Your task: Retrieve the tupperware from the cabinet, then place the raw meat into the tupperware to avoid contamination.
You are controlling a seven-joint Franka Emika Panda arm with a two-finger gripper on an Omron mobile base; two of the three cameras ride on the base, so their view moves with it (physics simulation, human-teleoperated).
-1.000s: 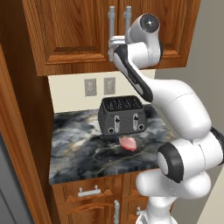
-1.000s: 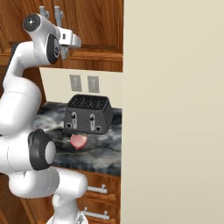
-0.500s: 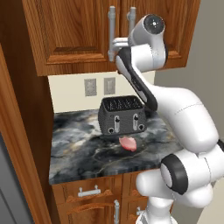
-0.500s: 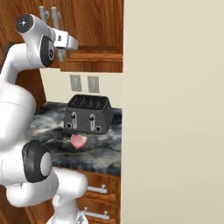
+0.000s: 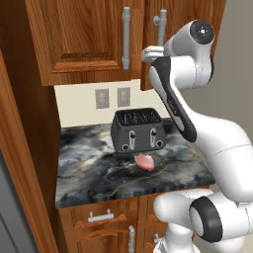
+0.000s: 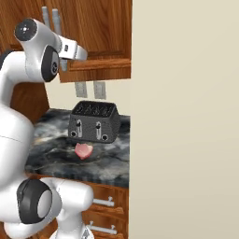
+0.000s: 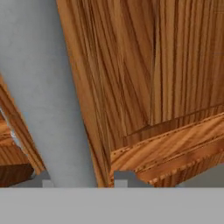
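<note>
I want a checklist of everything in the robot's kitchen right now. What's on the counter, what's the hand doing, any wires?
Surface: dark marbled counter, holding the two things listed below.
Job's things: raw meat lies flat on the counter just in front of the toaster. Left cabinet door looks shut; right door slightly out from the left. Tupperware: nothing seen.
Clutter: dark grey toaster at the back, upright.
Grippers: gripper is up at the right door's bar handle, a fingertip on each side of it; hold looks closed.
Cables: nothing seen.
Surroundings: two wall outlets, lower drawers, tall cream panel.
</note>
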